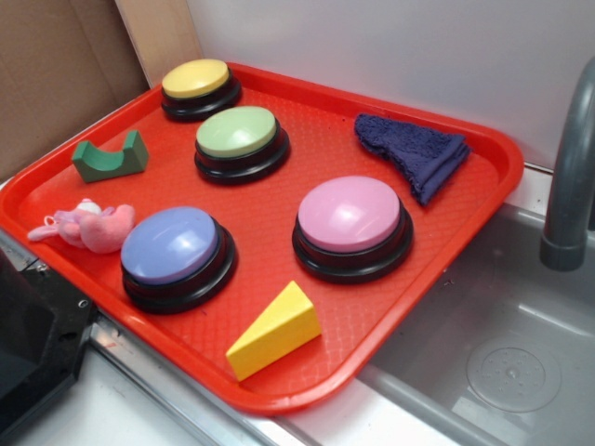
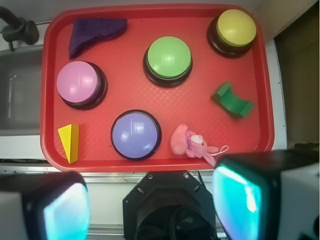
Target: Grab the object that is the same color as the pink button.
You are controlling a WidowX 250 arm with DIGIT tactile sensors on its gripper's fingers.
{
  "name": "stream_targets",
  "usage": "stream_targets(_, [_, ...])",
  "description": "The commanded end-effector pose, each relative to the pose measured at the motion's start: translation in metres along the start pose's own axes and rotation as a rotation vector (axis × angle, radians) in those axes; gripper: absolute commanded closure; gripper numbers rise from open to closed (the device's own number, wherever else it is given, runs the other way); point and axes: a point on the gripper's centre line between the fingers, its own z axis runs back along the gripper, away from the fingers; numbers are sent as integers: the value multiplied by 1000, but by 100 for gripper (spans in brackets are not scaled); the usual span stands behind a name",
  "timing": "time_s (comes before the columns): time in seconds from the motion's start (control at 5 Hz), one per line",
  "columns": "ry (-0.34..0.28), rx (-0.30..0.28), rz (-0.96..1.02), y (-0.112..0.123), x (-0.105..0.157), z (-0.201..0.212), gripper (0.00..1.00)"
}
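A small pink plush toy [image 1: 93, 226] lies at the near left edge of the red tray [image 1: 446, 269], just left of the lavender-blue button [image 1: 177, 253]. In the wrist view the toy [image 2: 189, 142] lies just right of that button [image 2: 135, 134], by the tray's near rim. The pink button [image 1: 351, 223] stands at the tray's middle right; in the wrist view it [image 2: 80, 84] is at the left. My gripper [image 2: 150, 205] hangs high above the tray's near edge, open wide and empty, its fingers [image 2: 240, 197] blurred at the bottom of the wrist view. The gripper does not show in the exterior view.
On the tray also stand a green button [image 1: 240, 139], a yellow button [image 1: 198, 85], a green arch block [image 1: 110, 159], a yellow wedge [image 1: 274, 330] and a dark blue cloth [image 1: 414, 151]. A steel sink [image 1: 502, 353] with a grey faucet [image 1: 567, 177] lies to the right. The robot's black base [image 1: 33, 344] is at near left.
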Motion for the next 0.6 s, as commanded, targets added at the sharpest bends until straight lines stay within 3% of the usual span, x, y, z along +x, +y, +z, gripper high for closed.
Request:
stream_targets(0.0, [0,0,0,0,0,0,0])
stream_targets(0.4, [-48,-59,-272,16,-2,-56,0])
